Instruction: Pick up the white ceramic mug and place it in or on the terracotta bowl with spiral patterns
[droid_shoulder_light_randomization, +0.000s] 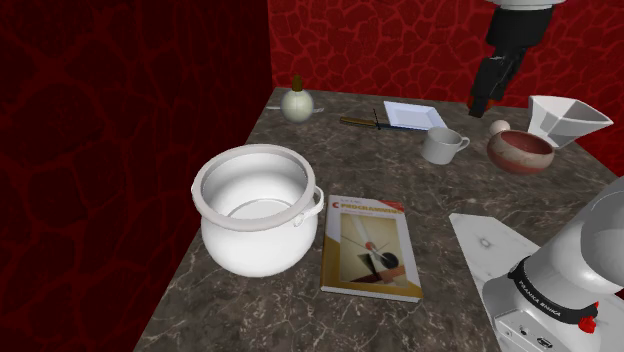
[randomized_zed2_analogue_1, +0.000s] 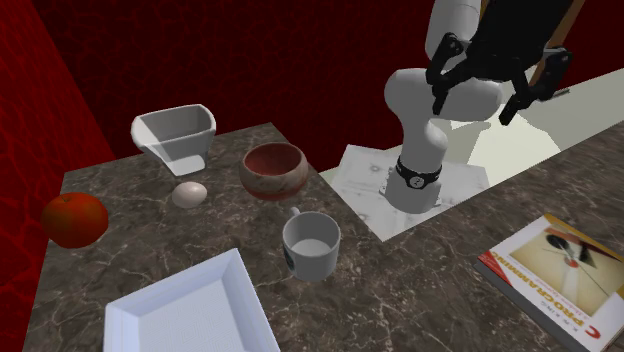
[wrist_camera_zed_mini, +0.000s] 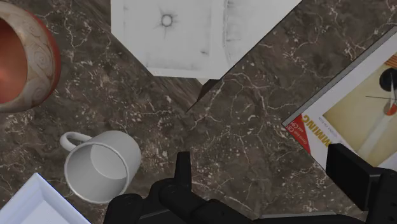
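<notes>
The black gripper (wrist_camera_zed_mini: 264, 162) hangs over the dark marble counter (droid_shoulder_light_randomization: 400, 180), fingers spread wide with nothing between them. The white mug (droid_shoulder_light_randomization: 440, 145) stands upright on the counter (handle turned toward the bowl), just beside the spiral-patterned terracotta bowl (droid_shoulder_light_randomization: 520, 150), at its nine o'clock in the shoulder view; the gripper is at the mug's one o'clock.

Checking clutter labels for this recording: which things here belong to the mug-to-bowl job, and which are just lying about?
Job: white mug; spiral-patterned terracotta bowl; gripper, open.

Lying about: large white pot; book; egg; orange fruit; white square tray; white square-rimmed container.
</notes>
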